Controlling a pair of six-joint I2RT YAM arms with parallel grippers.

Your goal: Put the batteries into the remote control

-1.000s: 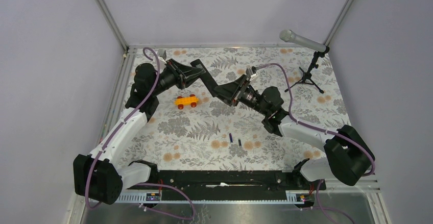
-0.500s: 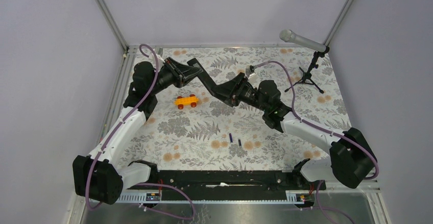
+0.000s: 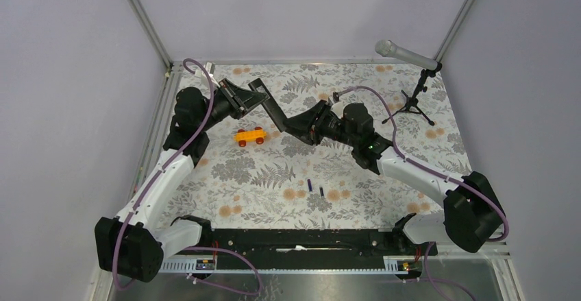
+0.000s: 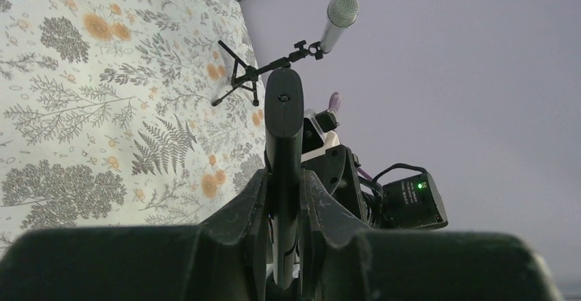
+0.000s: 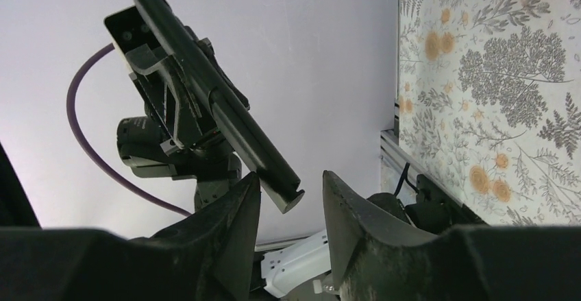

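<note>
Both my arms have crept a little toward nine o'clock since a second ago, and my right gripper [image 5: 291, 181] has closed in on the free end of the remote control [image 3: 273, 106]. My left gripper [image 4: 284, 205] is clenched on the remote's other end, holding it in the air at about eleven o'clock over the table, slanting down toward four. My right fingers [image 5: 233, 219] stand apart on either side of the remote's tip, with a gap showing on one side, so they are not gripping it. The batteries [image 3: 310, 185] lie side by side at six o'clock from the table's middle, well apart from the remote. The orange toy car [image 3: 250, 136] sits at nine o'clock. A fern-and-flower cloth [image 3: 384, 198] covers the table. A microphone [image 3: 405, 54] on a small black tripod [image 3: 413, 102] stands at two o'clock. Plain lilac walls [image 3: 301, 13] close in three sides, with metal posts [image 3: 142, 18] in the far corners.
</note>
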